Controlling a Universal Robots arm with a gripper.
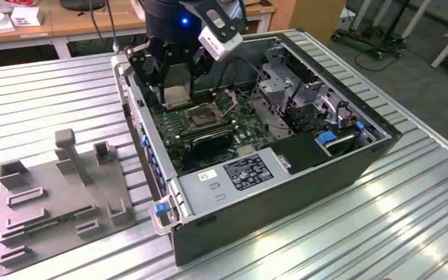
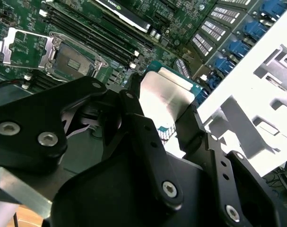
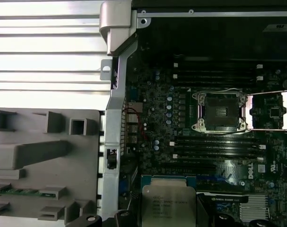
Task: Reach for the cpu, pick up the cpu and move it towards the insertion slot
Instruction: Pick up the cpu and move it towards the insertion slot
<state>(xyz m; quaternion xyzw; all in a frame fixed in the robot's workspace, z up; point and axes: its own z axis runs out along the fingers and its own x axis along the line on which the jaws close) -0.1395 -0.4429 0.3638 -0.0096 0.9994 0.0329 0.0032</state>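
Claw pinching the cpu above the open computer case.

In the first wrist view the cpu is nearest, the insertion slot farther, at about 1 o'clock from it. I think the chip should stay level and travel slowly over the board. Beyond the ribbed metal tabletop stand wooden desks.

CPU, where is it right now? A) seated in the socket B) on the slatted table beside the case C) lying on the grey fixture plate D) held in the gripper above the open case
D: the cpu sits clamped between the gripper fingers over the motherboard, while the insertion slot stands open with nothing in it.
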